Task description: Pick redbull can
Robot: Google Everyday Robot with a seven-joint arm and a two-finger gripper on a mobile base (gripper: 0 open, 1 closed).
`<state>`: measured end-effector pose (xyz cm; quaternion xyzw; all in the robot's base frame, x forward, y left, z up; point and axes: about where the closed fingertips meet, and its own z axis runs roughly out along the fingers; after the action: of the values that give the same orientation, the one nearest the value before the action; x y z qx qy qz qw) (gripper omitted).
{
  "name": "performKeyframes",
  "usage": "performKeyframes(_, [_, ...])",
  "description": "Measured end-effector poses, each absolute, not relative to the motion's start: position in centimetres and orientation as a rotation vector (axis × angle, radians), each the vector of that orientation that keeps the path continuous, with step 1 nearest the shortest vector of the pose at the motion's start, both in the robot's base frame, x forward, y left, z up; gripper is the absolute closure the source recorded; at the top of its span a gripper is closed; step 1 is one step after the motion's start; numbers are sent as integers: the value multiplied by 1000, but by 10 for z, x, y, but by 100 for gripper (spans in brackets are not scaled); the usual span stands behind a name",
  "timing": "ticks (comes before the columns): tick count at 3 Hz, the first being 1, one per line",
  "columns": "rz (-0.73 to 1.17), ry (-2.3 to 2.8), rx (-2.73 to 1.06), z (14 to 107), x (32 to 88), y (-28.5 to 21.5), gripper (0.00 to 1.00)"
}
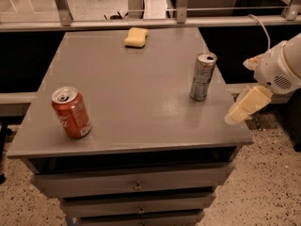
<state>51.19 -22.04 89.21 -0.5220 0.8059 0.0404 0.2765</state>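
Observation:
The redbull can point(202, 76) is a tall, slim silver and blue can with an open silver top. It stands upright on the right side of the grey cabinet top point(141, 88). My gripper point(241, 110) is cream-coloured and hangs from the white arm at the right. It sits over the cabinet's right edge, to the right of the can and slightly nearer the front, about a can's width away. It touches nothing.
A shorter, wider red-orange soda can point(71, 112) stands at the front left. A yellow sponge point(136, 36) lies at the back centre. Drawers point(136, 186) sit below the top. A metal rail point(150, 21) runs behind. A cable point(261, 27) hangs at the back right.

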Motion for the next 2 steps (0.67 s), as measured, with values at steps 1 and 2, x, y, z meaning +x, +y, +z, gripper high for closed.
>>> performKeyframes(1, [275,2080,-1261,883,541,-209,0])
performKeyframes(2, [388,1970,-1186,883,567,-191,0])
